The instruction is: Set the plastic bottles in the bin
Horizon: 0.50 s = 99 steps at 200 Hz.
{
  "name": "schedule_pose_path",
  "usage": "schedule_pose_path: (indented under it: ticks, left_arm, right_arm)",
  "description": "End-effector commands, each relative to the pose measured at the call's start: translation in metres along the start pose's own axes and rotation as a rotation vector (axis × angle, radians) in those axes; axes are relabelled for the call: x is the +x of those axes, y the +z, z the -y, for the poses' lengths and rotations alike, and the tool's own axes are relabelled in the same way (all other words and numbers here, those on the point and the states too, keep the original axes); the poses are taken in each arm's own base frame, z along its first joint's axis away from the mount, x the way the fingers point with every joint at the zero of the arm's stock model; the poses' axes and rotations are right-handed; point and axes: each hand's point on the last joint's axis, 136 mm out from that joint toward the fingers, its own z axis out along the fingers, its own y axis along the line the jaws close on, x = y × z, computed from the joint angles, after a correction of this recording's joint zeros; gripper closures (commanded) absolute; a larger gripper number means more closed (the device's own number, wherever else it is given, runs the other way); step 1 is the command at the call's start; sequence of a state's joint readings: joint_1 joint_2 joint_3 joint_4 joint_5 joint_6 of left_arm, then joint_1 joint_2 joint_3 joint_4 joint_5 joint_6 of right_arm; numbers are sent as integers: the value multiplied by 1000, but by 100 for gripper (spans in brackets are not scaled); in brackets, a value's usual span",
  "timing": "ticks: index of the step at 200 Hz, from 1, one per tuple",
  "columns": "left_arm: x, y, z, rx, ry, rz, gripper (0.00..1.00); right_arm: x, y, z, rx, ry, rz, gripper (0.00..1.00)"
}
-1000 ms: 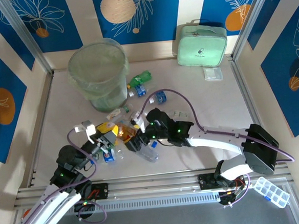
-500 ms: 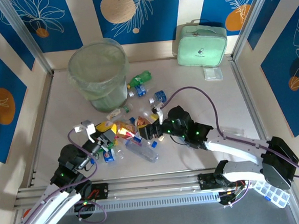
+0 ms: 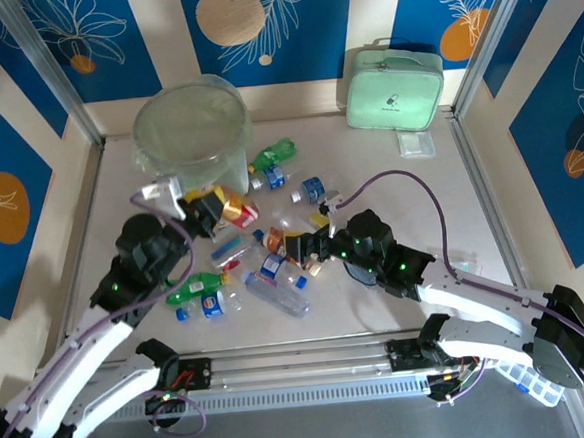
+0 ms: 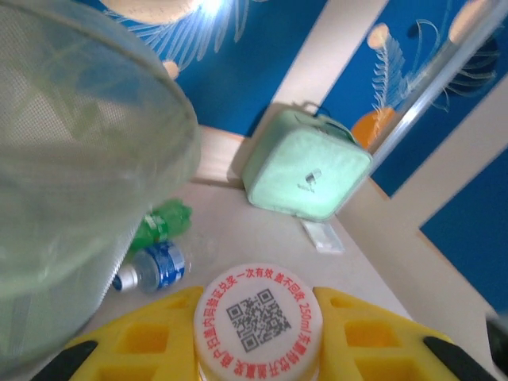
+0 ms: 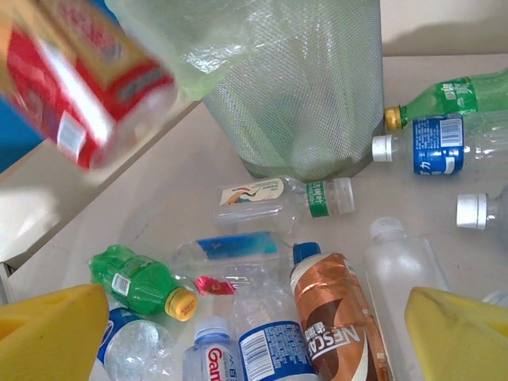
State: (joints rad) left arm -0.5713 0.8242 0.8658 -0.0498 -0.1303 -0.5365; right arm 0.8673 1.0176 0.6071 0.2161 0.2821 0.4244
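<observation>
Since a second ago the left gripper [image 3: 214, 206] has swung up from over the pile to just beside the bin [image 3: 199, 175], carrying a red-label bottle [image 3: 235, 209]. The right gripper [image 3: 309, 248] has drawn back toward the right side of the pile.

From above, the left jaws are clamped on that bottle, held high against the bin's near wall, I judge so it can clear the rim and drop in. The other bottles [image 3: 283, 300] lie scattered between the bin and the arms.

On the left wrist camera, the bottle's white cap [image 4: 258, 316] sits pinched between yellow fingers [image 4: 135, 349]. The bin looms on the left and a green case [image 4: 305, 175] stands far behind.

On the right wrist camera, that gripper's fingers are spread wide with nothing held, poised over a brown coffee bottle [image 5: 333, 325], which is likely the next pick.
</observation>
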Motion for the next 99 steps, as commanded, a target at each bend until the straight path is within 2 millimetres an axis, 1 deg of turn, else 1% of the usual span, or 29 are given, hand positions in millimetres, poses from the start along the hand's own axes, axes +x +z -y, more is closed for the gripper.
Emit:
schedule_pose_path:
  ticks: [1, 12, 21, 22, 27, 43, 54, 65, 78, 92, 99]
  left_arm:
    - [-37, 16, -4, -79, -35, 27, 100]
    - [-61, 26, -3, -104, -39, 38, 100]
    - [-80, 36, -5, -137, -38, 35, 100]
    - [-79, 38, -6, -142, -39, 30, 100]
    - [-92, 44, -6, -148, -45, 39, 100]
    - [-124, 62, -18, -167, -93, 58, 100]
    - [-140, 75, -25, -181, -116, 57, 100]
    - [-153, 87, -32, -203, -121, 47, 100]
    - [-158, 101, -48, -251, -131, 22, 100]
    - [-157, 114, -72, -331, -168, -20, 100]
    - [-150, 120, -86, -370, -194, -55, 100]
  right_arm:
    - [5, 1, 7, 30, 15, -6, 4]
    - [6, 4, 6, 36, 7, -14, 4]
    - [8, 6, 6, 35, 3, -19, 4]
    - [8, 6, 6, 36, 3, -19, 4]
    - [9, 8, 6, 35, 0, -24, 4]
    - [14, 13, 5, 35, -5, -43, 4]
    - [17, 17, 3, 34, -19, -55, 5]
    - [20, 20, 1, 38, -33, -64, 4]
    - [22, 22, -2, 40, -53, -70, 5]
    - [24, 25, -3, 50, -74, -78, 5]
    - [26, 26, -3, 63, -82, -84, 4]
